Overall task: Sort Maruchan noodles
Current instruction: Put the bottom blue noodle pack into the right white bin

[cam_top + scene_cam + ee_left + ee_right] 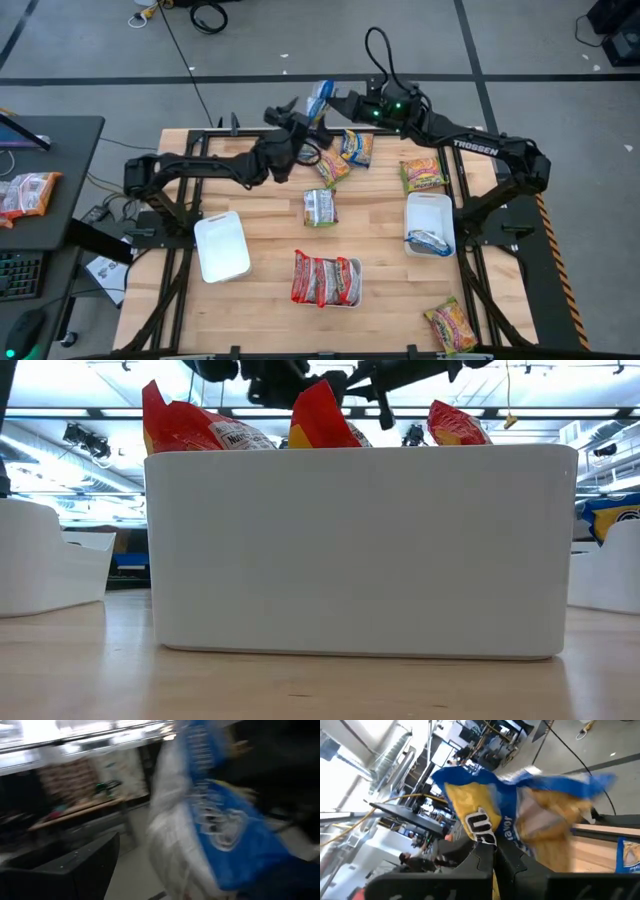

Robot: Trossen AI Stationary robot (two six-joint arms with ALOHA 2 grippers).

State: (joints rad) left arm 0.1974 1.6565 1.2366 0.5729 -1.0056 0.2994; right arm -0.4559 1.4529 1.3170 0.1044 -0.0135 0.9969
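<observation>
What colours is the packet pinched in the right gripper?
Blue and yellow packet, clearest in the right wrist view, held by the right gripper.

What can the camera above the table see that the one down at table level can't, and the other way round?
Only the high view shows in full both arms, the right end effector shut on a blue packet, the open left end effector beside it, loose packets, and two more white trays, one empty.

Only the low view shows the tray's plain side wall close up.

Both show that tray holding red packets.
</observation>
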